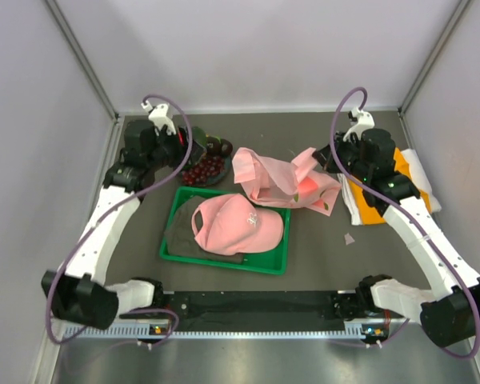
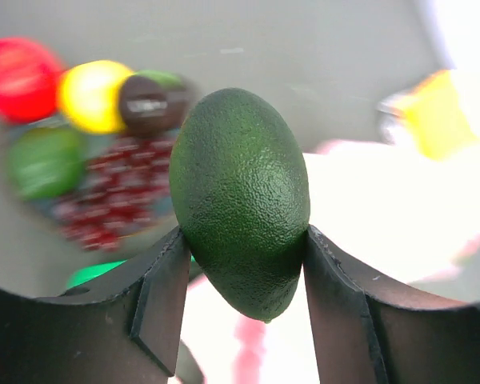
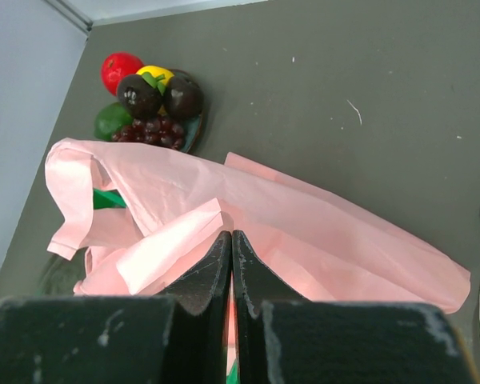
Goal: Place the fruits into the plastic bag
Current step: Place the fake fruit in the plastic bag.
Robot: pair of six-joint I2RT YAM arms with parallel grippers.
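Note:
My left gripper is shut on a green avocado, held off the table near the fruit pile. In the left wrist view the pile lies blurred behind it: a red fruit, a yellow citrus, a dark brown fruit, a second avocado and dark red grapes. The pile also shows in the right wrist view. My right gripper is shut on a fold of the pink plastic bag, which lies crumpled at the table's middle.
A green tray in front of the bag holds a pink baseball cap on a dark cloth. An orange cloth on white cloth lies under the right arm. Walls close the left, right and back.

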